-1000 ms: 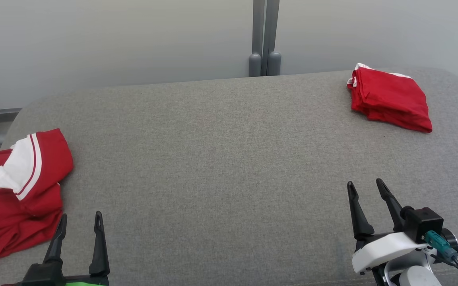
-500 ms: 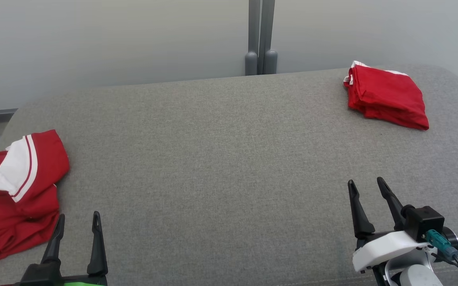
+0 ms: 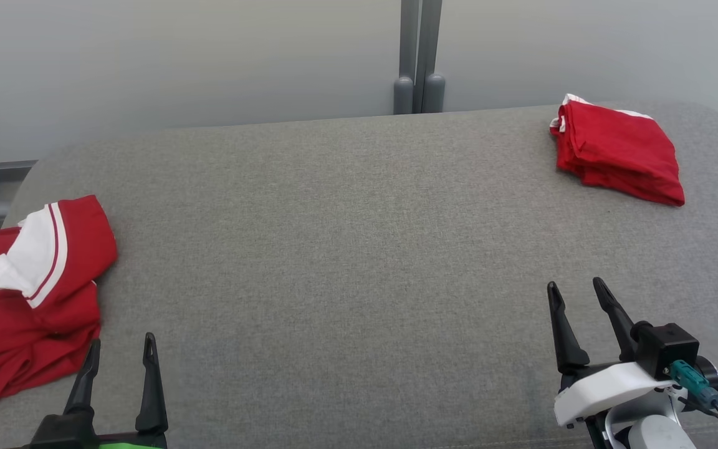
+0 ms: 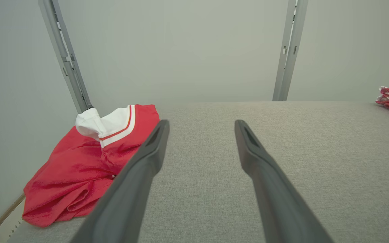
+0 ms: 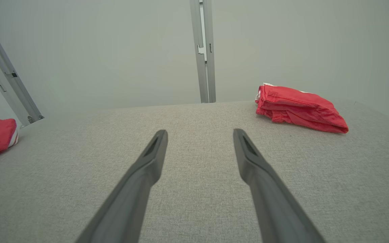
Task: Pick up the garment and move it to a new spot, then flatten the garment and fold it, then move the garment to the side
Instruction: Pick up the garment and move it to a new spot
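With the left hand (image 3: pixel 121 342) and right hand (image 3: pixel 574 284) both open and empty, the crumpled garment (image 3: pixel 28 293) lies at the left edge of the surface (image 3: pixel 334 249), where a clumsy sideways grab could push it off.

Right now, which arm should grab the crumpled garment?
Left, probably. The left gripper is open right beside the crumpled garment; the right gripper, also open, sits across the grey surface, nearer the folded garment.
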Controlling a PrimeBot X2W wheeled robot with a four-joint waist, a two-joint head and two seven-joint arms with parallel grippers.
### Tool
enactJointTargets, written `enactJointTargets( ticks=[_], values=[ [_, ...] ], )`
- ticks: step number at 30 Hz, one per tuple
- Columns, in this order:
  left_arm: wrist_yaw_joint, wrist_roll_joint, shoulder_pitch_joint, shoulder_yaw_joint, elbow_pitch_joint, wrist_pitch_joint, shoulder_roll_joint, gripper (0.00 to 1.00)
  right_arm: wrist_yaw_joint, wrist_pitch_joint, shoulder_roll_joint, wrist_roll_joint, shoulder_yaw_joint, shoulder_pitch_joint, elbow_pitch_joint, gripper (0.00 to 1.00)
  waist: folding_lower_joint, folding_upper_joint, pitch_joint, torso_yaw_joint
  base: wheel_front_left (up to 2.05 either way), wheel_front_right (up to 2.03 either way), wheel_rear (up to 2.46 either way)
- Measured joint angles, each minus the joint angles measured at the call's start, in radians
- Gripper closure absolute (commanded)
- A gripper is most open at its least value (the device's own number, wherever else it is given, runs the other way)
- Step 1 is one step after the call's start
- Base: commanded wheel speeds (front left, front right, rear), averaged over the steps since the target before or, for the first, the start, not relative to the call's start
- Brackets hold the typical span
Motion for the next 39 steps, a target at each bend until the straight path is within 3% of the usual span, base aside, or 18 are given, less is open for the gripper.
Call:
enactJointTargets(
  ticks=[7,39],
  values=[
    [0.006,0.0,0.0,0.007,0.003,0.0,-0.001,0.0,0.0,0.0,0.0,0.005,0.004,0.003,0.003,0.0,0.0,0.0,-0.001,0.037,0.0,0.0,0.0],
    [0.035,-0.014,0.011,0.026,0.023,0.0,0.034,0.0,0.0,0.0,0.001,0.025,0.083,0.0,0.046,0.0,0.0,0.0,-0.022,0.413,0.0,0.0,0.0]
  ],
)
